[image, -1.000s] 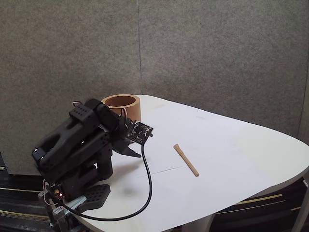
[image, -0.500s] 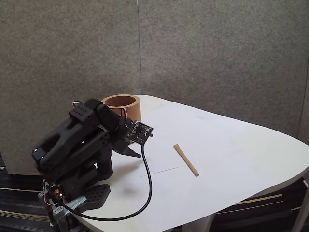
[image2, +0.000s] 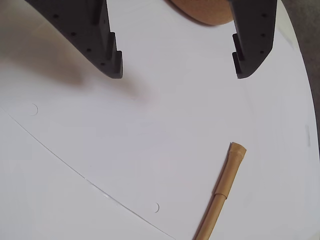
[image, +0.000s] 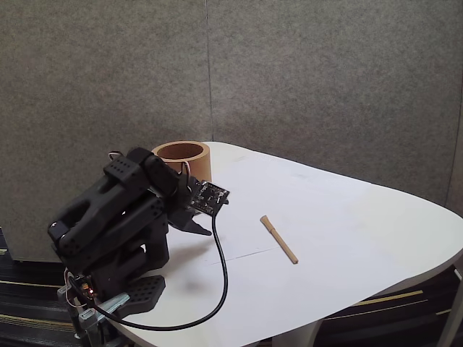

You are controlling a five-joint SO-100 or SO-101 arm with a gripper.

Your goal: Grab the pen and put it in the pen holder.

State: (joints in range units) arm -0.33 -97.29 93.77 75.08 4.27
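A white, rounded table top (image: 347, 217) stands before grey, felt-like partition panels (image: 325, 79). A thin seam or pencil line (image2: 75, 167), hard to tell which, crosses the table.

1 pen (image: 278, 239), 1 pen holder (image: 181, 158), 1 table (image: 347, 217), 1 cable (image: 219, 282).

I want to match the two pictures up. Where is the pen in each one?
Fixed view: the pen lies flat on the white table, right of the arm, centre-right of the picture.
Wrist view: the pen lies at the bottom right, below the open gripper.
Shared landmark: the brown pen holder, at the top edge in the wrist view.
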